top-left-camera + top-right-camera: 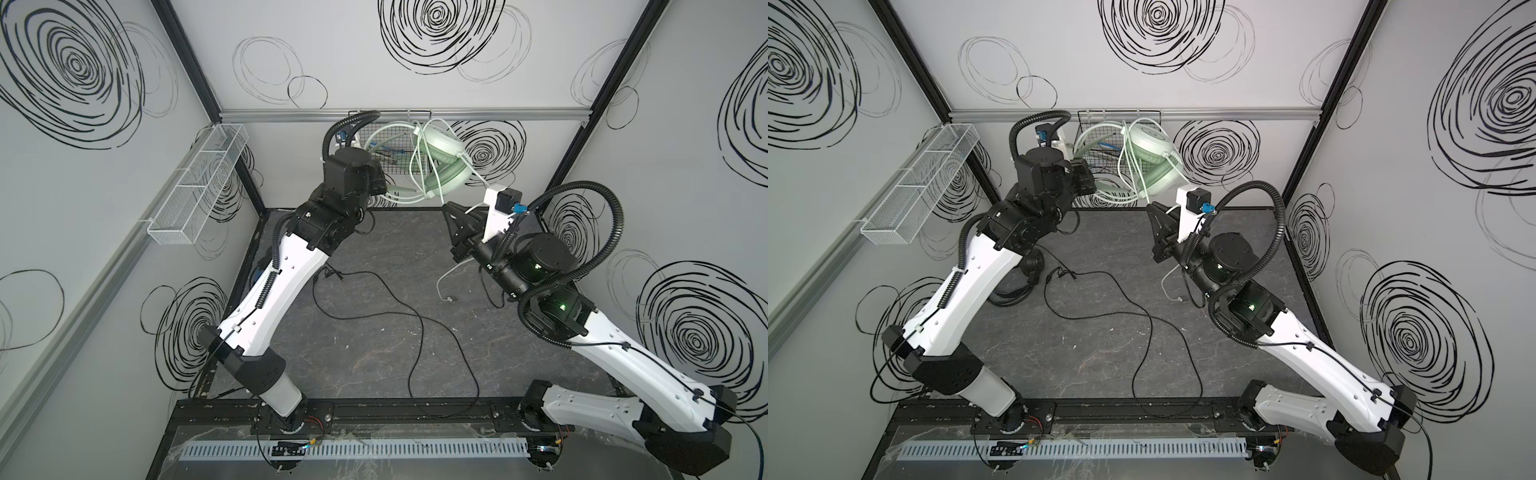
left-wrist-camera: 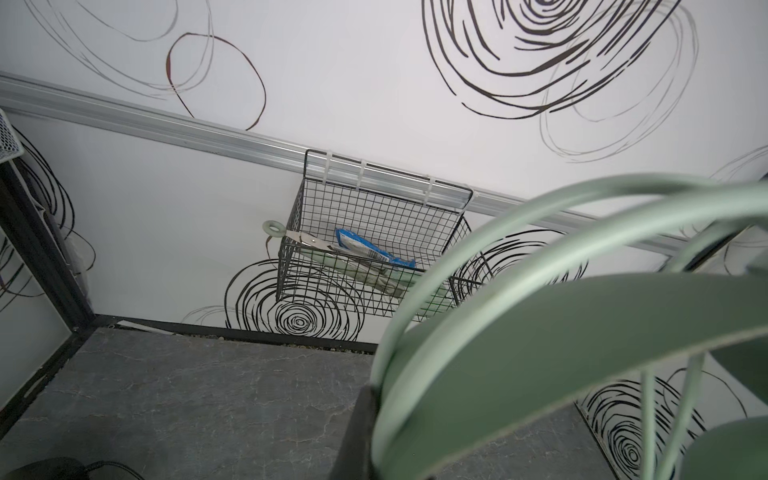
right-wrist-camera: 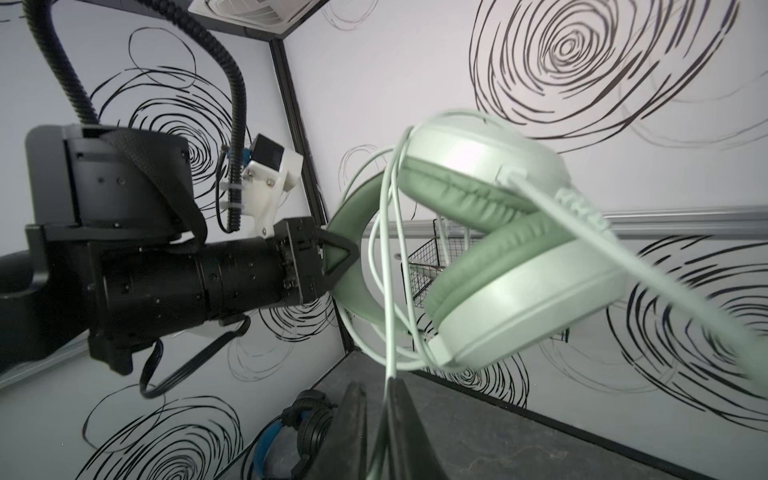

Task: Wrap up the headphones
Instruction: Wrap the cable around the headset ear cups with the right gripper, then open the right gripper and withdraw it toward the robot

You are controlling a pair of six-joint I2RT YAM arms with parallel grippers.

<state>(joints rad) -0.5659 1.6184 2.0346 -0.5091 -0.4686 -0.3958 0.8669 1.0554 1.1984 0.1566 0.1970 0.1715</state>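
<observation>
**Mint-green headset** (image 1: 442, 160): was held aloft at the far wall, just in front of the black wire basket (image 2: 374, 216), with its earcups pressed together.

**Left gripper** (image 3: 347, 254): was clamped on the headset's headband.

**White cord** (image 3: 390, 266): was looped loosely around the earcups and ran down between the fingers of the right gripper (image 3: 380, 401).

**Right gripper**: its jaws stood narrow. Whether they pinched the cord could not be told.

**Black headset** (image 1: 1021, 282): lay on the table (image 1: 374, 361) at the far left, beneath the left arm.

**Black cord** (image 1: 415, 324): sprawled across the table toward the near edge.
</observation>
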